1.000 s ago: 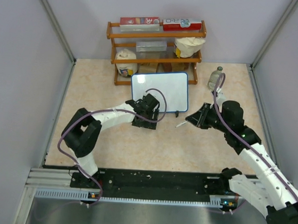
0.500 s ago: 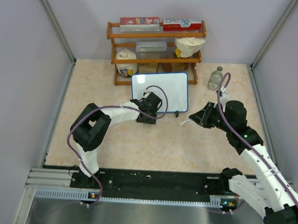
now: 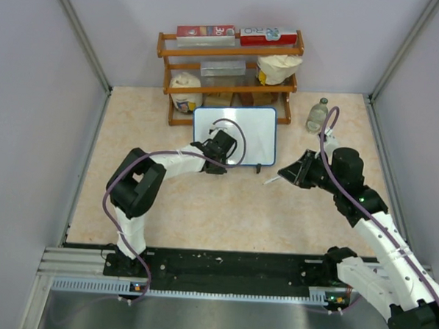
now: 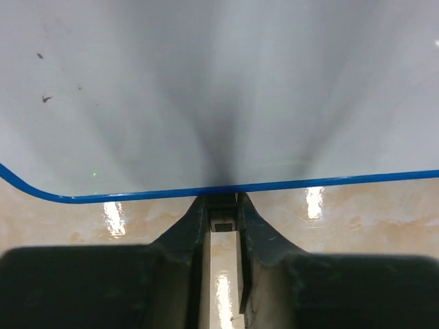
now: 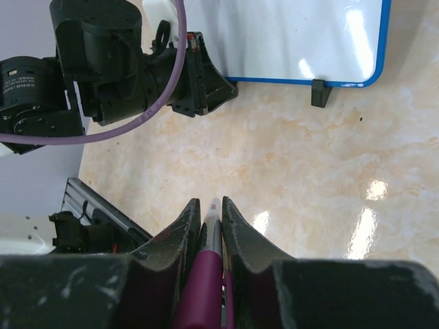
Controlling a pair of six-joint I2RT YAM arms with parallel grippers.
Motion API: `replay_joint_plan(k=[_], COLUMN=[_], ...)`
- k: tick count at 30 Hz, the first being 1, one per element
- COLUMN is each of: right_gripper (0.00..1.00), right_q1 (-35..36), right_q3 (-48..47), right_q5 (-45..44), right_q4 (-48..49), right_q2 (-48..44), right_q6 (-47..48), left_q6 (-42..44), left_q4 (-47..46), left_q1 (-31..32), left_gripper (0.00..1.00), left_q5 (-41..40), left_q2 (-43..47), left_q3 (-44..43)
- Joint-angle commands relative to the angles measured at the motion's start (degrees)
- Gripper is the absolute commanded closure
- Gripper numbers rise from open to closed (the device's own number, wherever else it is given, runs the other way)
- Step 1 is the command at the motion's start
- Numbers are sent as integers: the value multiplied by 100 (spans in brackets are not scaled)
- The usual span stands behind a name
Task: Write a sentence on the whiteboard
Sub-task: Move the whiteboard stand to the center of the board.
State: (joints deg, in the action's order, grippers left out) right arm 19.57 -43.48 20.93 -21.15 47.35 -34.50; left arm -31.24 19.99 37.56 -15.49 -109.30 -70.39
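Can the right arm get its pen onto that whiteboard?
Probably yes: only bare table lies between the marker in the right gripper and the whiteboard; the left gripper holds just its lower edge.

A wooden rack [image 3: 228, 76] is standing at the far side of the beige marbled table [image 3: 147, 131], carrying two flat boxes [image 3: 205, 33] on top, a clear container [image 3: 223, 67] and white bags [image 3: 278, 67]. A clear bottle [image 3: 318, 114] is standing upright just right of it.

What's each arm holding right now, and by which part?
The right gripper holds a magenta marker by its barrel, tip sticking out. The left gripper pinches the whiteboard by the black foot at its lower edge.
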Motion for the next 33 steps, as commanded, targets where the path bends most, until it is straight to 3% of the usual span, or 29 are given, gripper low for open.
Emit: replay_joint_plan(k=[1,4,18,27,33], right_gripper=[100,100,100,100,100], right_q1=[-85,-85,-85,-94,-85], right_q3=[-29,-29,68,217,262], right_q5=[78,87,122,104,113], right_q4=[23,23,23,5,-82], right_q2=[-7,-7,-121,-270,-385], right_q6=[66,66,58,5,-39], left_q6=[57,48,-513,-1348,-2007], left_q4=[-144,-162,207,883,1130], left_q1=[-30,-30,409,1594,2307], left_gripper=[93,100,100,100,100], left_q5=[116,151,256,133,661], left_q2=[-83,48,751,910,743], left_q3=[236,385,1334,1581,1651])
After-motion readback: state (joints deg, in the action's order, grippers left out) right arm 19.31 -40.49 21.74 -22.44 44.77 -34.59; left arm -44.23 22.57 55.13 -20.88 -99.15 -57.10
